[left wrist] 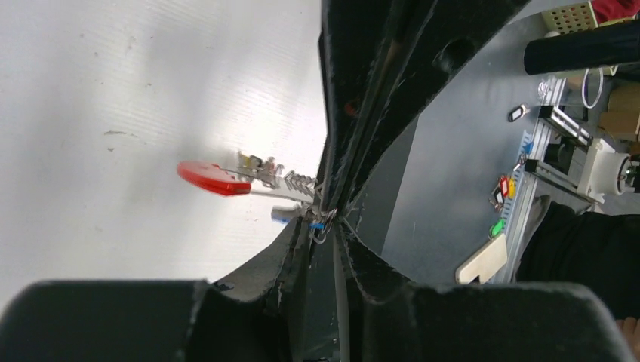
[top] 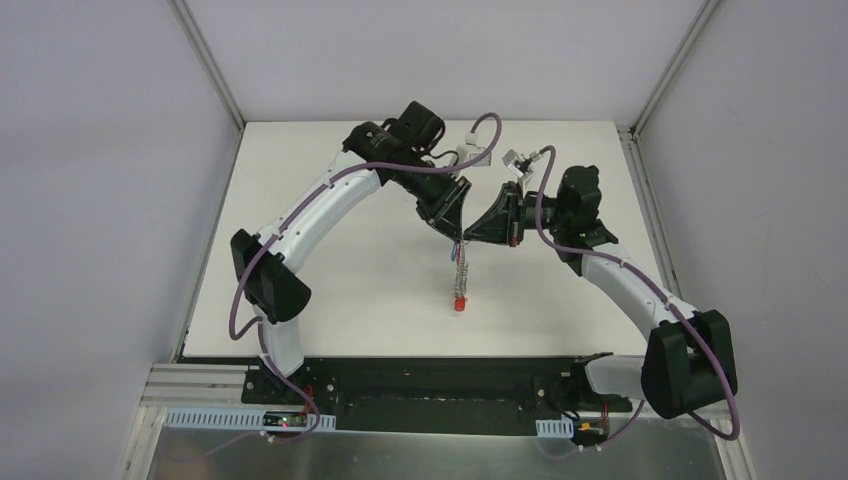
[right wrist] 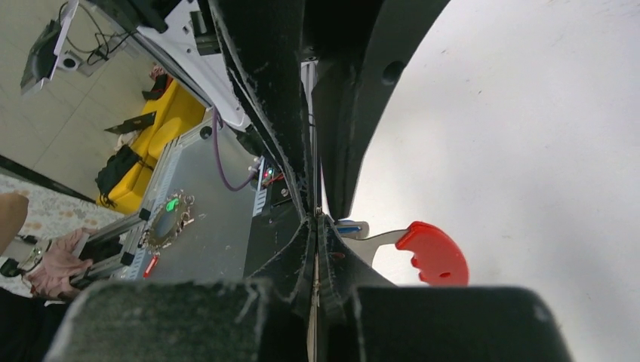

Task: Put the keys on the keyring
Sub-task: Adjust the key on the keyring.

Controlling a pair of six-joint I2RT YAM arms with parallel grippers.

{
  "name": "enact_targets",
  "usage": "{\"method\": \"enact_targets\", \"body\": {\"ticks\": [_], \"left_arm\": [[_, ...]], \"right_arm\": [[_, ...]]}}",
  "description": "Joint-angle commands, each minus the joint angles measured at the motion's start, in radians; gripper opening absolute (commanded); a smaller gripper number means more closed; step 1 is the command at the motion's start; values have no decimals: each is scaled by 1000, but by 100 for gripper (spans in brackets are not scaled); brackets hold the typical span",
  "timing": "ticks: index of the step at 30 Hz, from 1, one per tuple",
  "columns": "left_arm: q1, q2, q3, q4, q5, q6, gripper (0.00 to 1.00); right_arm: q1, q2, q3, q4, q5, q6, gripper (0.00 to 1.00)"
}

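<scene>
Presently, locate the keyring [top: 461, 274] at mid-table, hanging from the junction of both gripper tips: red half toward the near edge, grey clip half up among the fingers. Note a blue-tagged key [left wrist: 282, 215] just beside the clip end. Treat the right gripper [right wrist: 315, 225] as clenched, fingers pressed flat together at the grey end; cannot tell whether pinching the loop itself or a key. For the left gripper [left wrist: 326, 225], cannot tell grasping from released; only a narrow gap with thin wire in it. Expect a drop on any weak pinch of so thin a part. Expect swing or twist of the loop, spoiling alignment of key and clip. Guard against finger-on-finger collision in such tight quarters, with bent clips as a likely result. Hidden behind black fingers: the contact point itself, open or closed state of each clip, any further keys. Not determinable either: contact of the red end with the table [top: 380, 290].
</scene>
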Motion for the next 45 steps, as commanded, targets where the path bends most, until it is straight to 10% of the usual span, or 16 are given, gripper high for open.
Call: {"method": "enact_targets", "body": {"ticks": [1, 10, 23, 35, 45], "left_arm": [[44, -145, -128, 286, 117, -89, 22], [78, -202, -248, 518, 179, -242, 30], [80, -195, -299, 613, 238, -316, 15], [104, -204, -310, 656, 232, -348, 28], [105, -200, -343, 707, 254, -393, 17]], "right_arm": [[-13, -30, 56, 145, 51, 138, 0], [-60, -7, 7, 437, 128, 426, 0], [-93, -12, -16, 468, 150, 459, 0], [-100, -4, -22, 526, 99, 488, 0], [-100, -3, -24, 538, 102, 496, 0]]}}
